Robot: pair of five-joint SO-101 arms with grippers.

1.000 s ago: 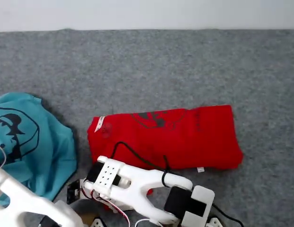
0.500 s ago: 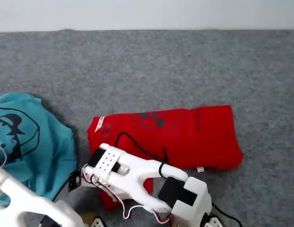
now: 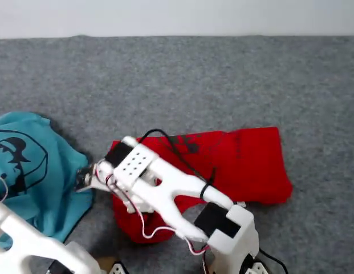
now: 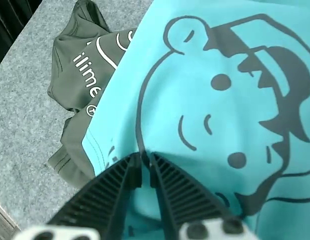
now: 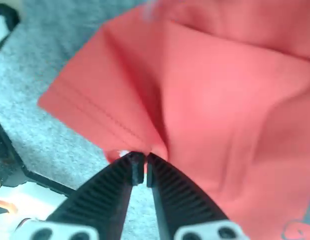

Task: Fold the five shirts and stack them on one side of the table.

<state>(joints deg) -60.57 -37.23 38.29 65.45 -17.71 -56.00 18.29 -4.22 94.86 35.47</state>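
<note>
The right pincer (image 5: 141,167) is clamped on a pinched-up fold of the red shirt (image 5: 219,100), and the cloth creases toward its tips. The left pincer (image 4: 145,167) is closed on the teal shirt (image 4: 204,100) (a bear's face is printed on it), which overlaps an olive shirt (image 4: 75,100). On the grey bench (image 3: 194,80) the red shirt lies near the middle, with the teal one just beside it on the left arm's side.
</note>
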